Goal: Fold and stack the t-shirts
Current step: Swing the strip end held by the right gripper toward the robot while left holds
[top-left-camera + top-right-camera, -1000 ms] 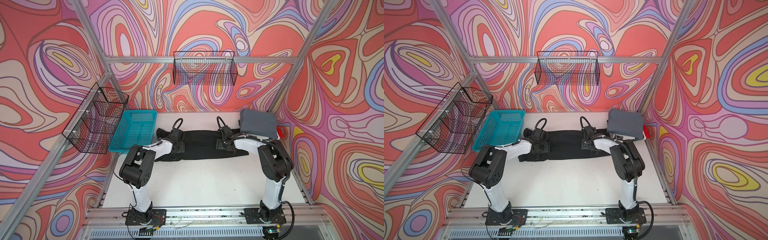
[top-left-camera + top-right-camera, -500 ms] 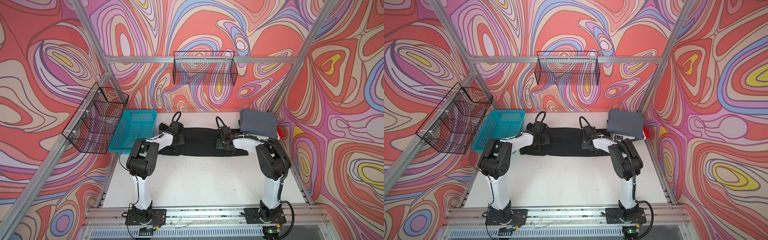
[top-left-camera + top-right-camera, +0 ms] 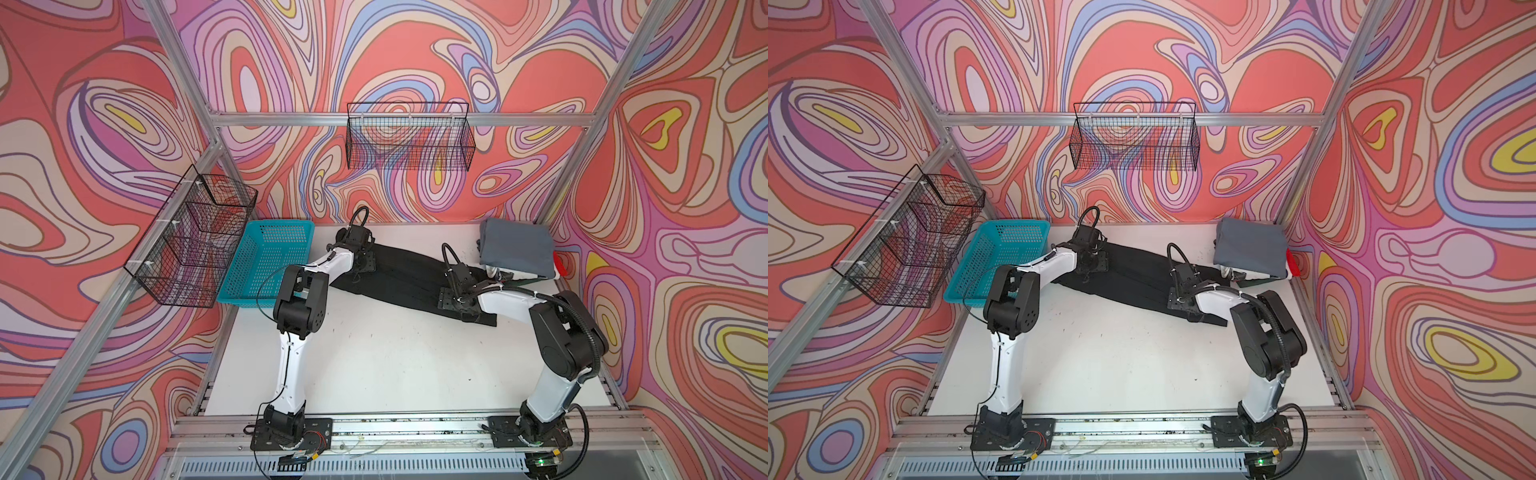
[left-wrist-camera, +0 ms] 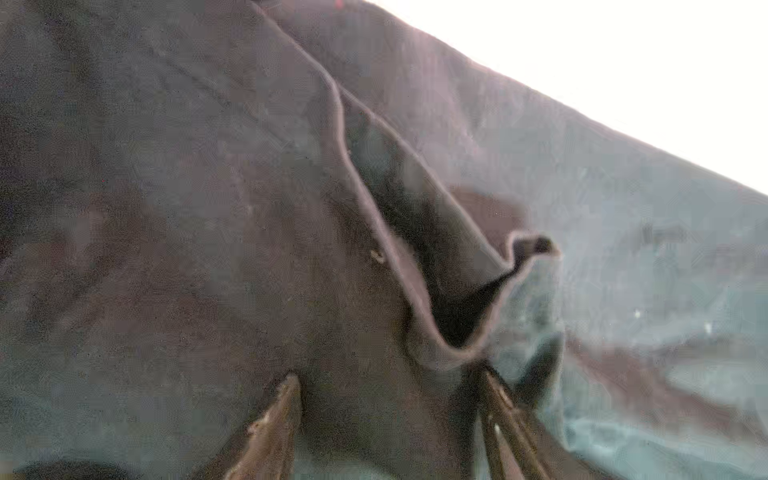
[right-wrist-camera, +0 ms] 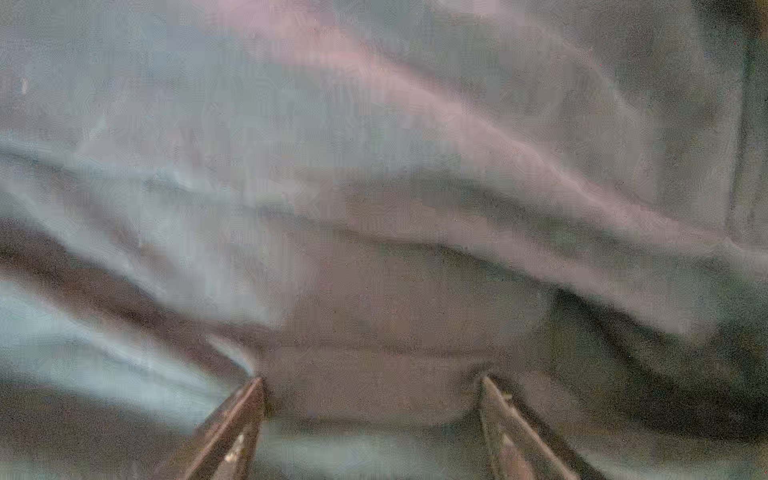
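Note:
A black t-shirt [image 3: 403, 274] [image 3: 1133, 274], folded into a long narrow strip, lies slantwise across the back of the white table. My left gripper [image 3: 363, 259] [image 4: 386, 376] presses on its far left end, jaws open, fingertips spread on the cloth beside a raised fold. My right gripper [image 3: 451, 297] [image 5: 371, 379] stands open on the strip's near right end, dark cloth between its tips. In both top views a folded slate-grey t-shirt [image 3: 517, 247] [image 3: 1250, 245] tops a pile in the back right corner. White, dark green and red [image 3: 561, 268] cloth edges show under it.
A turquoise perforated basket [image 3: 266, 257] [image 3: 1005, 253] sits at the back left, close to my left arm. Black wire baskets hang on the left wall [image 3: 191, 241] and the back wall [image 3: 409, 141]. The white table [image 3: 395, 357] runs to the front rail.
The black strip turned from level to slanted. My left gripper went toward the back wall and my right gripper came toward the front.

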Available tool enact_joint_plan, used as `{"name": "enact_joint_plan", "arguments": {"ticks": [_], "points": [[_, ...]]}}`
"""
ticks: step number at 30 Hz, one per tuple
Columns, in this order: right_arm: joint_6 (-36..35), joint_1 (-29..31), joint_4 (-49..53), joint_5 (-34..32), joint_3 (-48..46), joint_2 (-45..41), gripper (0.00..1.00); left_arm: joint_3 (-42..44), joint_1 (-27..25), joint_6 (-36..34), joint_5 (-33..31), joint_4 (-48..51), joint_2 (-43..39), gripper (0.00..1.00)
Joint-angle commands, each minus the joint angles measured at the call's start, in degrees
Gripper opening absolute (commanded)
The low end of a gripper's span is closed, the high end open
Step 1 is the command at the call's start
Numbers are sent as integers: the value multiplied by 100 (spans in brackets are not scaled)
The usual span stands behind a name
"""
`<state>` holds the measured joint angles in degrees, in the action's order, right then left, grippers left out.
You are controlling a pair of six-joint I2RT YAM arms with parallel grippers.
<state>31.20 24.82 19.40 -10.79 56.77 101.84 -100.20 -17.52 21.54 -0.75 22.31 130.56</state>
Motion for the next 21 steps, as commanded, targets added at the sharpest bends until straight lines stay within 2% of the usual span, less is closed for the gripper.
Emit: {"name": "enact_joint_plan", "arguments": {"ticks": [1, 5, 13, 21], "points": [[545, 196, 747, 488, -522, 76, 86, -463, 47, -296, 368, 526, 473, 68], [772, 535, 727, 628, -666, 23, 86, -1178, 49, -192, 808, 713, 924, 68], [1251, 1268, 744, 836, -649, 182, 86, -2888, 54, -218, 1085, 1463, 1889, 68], [1702, 1946, 657, 1156, -698, 125, 86, -3223, 65, -364, 1377, 1454, 2044, 70]]}}
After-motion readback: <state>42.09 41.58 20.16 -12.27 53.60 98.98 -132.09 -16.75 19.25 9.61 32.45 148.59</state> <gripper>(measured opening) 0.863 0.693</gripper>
